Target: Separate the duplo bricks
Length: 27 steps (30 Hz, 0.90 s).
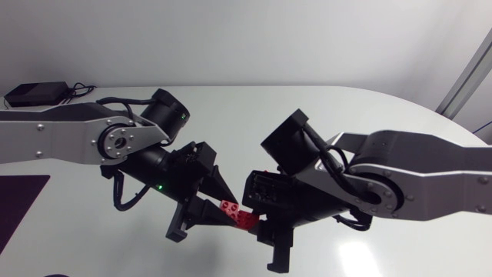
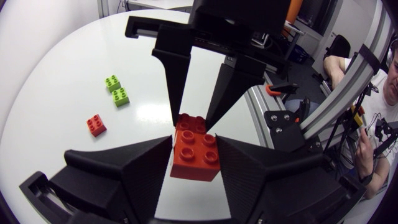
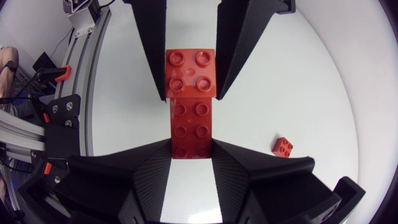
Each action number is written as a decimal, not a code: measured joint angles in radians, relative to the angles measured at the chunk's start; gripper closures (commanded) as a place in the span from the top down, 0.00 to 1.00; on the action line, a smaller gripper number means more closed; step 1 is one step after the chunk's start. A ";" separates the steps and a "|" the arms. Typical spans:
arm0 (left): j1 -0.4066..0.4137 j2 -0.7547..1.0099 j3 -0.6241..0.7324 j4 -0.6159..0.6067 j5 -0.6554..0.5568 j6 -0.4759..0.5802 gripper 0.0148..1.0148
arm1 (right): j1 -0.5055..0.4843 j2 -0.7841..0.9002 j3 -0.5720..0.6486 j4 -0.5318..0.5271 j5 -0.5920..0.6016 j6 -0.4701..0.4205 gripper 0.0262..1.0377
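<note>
Gripping joined red brick pair point(image 1: 237, 213) | left gripper point(image 2: 194, 149) clamped on one end | right gripper point(image 3: 191, 146) clamped on other

The red bricks point(image 2: 194, 149) are smooth, glossy moulded plastic, as are the green bricks point(image 2: 116, 90). The fingers point(image 2: 137, 174) look like matt black plastic with a fine ribbed grain. The table point(image 1: 323, 115) is smooth and white with a soft sheen. The arm links point(image 1: 54, 131) show satin silver-grey metal, their joints point(image 1: 165, 108) matt black.

Red joined bricks point(image 2: 194, 148), a lone red brick point(image 2: 96, 125), two lime-green bricks point(image 2: 120, 96), plain white table point(image 2: 59, 68)
</note>
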State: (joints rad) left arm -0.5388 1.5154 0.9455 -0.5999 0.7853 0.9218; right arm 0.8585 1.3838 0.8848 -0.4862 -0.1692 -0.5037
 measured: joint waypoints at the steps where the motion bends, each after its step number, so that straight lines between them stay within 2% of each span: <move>1: 0.000 -0.007 -0.006 0.006 -0.001 0.000 0.44 | 0.000 0.000 0.000 0.000 0.000 0.001 0.35; 10: -0.006 -0.033 -0.035 0.041 -0.020 0.000 0.43 | 0.000 0.000 0.000 0.000 -0.005 0.011 0.35; 12: -0.013 -0.037 -0.044 0.058 -0.032 0.000 0.36 | 0.000 0.000 -0.004 0.000 -0.005 0.011 0.35; 27: -0.029 -0.053 -0.059 0.084 -0.048 -0.018 0.36 | 0.013 0.000 -0.012 0.000 0.014 0.011 0.35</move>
State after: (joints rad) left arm -0.5678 1.4620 0.8864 -0.5163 0.7372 0.9043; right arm 0.8711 1.3834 0.8726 -0.4866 -0.1555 -0.4931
